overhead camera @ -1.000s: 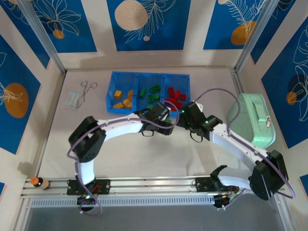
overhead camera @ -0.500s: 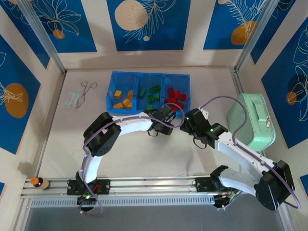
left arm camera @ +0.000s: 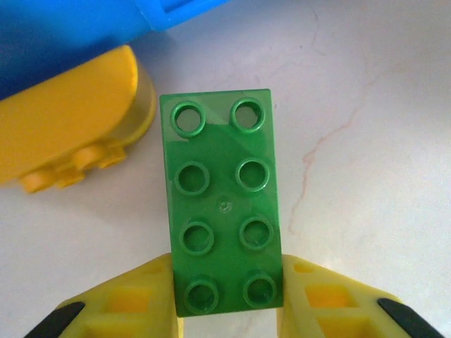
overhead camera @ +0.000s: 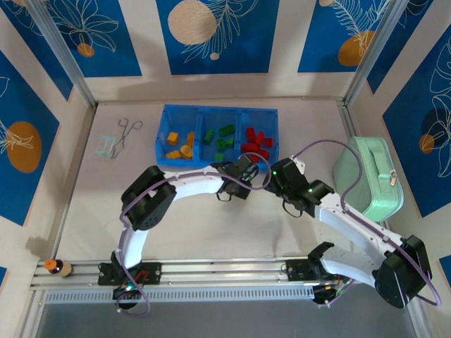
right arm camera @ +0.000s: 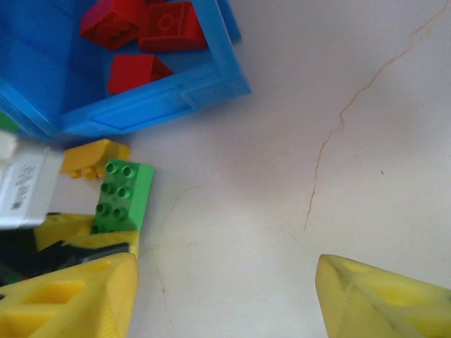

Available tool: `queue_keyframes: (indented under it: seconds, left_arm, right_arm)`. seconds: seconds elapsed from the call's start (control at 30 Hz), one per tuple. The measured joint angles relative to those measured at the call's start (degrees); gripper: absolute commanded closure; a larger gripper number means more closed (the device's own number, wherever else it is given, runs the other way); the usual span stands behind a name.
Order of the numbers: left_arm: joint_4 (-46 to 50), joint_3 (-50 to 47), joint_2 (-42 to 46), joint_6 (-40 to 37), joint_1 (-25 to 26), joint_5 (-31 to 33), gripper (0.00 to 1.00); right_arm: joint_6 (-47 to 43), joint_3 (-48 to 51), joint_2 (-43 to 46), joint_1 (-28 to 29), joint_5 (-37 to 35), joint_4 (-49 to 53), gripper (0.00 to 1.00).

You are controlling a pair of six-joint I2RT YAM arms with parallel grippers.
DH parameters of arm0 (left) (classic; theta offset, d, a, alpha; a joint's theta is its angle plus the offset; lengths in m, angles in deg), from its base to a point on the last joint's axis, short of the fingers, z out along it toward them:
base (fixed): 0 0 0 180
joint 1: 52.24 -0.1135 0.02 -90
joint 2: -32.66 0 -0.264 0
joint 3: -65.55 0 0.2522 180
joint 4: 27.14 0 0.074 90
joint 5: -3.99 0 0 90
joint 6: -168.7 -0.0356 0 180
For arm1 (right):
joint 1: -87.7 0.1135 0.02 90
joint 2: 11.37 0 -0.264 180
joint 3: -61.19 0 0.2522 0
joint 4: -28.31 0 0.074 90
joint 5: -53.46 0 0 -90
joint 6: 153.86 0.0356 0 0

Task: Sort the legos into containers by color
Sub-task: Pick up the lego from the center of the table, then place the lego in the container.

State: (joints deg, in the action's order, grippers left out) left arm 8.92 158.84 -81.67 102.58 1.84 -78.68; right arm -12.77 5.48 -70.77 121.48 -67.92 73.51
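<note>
**A:** At the tray's near wall: left hand [left arm camera: 227, 299], fingers clamped on the long sides of an eight-stud green brick [left arm camera: 222, 204]. Brick lies studs up, flat on the worktop [overhead camera: 211, 225].

**B:** Neighbours?

**A:** One yellow brick [left arm camera: 70, 134] with a rounded end, just beside the green's far corner. Cannot tell if they touch. The blue tray [left arm camera: 63, 28] sits right behind both.

**B:** Right hand?

**A:** Right hand [right arm camera: 225, 296], fingers wide apart with nothing between, over bare worktop to the right of the green brick.

**B:** Tray contents?

**A:** Three compartments. Left has yellow-orange bricks [overhead camera: 182, 144], about four. Middle has green bricks [overhead camera: 222, 137], about five. Right has red bricks [overhead camera: 257, 141], about five. They are too small for a sure count.

**B:** Loose pieces?

**A:** Two, the green and the yellow.

**B:** Surroundings?

**A:** Pale worktop with thin vein-like lines. Mint-green case [overhead camera: 366, 176] at the right edge. Forceps [overhead camera: 127, 130] and a small packet [overhead camera: 107, 146] to the left of the tray. Wall panels [overhead camera: 211, 35] are blue, with white leaves and orange discs.
</note>
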Motion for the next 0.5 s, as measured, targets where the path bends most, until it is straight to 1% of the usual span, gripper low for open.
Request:
queue_keyframes:
  seconds: [0.17, 0.3, 0.37, 0.5]
  left_arm:
    - [0.9, -0.7, 9.1, -0.5, -0.9, 0.7, 0.72]
    - [0.7, -0.7, 16.1, -1.5, -4.0, 0.7, 0.73]
    - [0.7, -0.7, 17.6, -1.8, -6.4, 0.7, 0.73]
    - [0.7, -1.3, 18.1, -1.9, -10.1, 0.7, 0.73]
  right_arm:
    - [0.0, 0.3, 0.5, -1.3, 0.4, -0.2, 0.32]
    - [0.0, 0.9, 0.5, -1.4, 1.4, -0.2, 0.32]
    - [0.0, 1.2, 0.5, -1.3, 1.7, -0.3, 0.32]
    - [0.0, 1.3, 0.5, -1.3, 1.8, -0.2, 0.32]
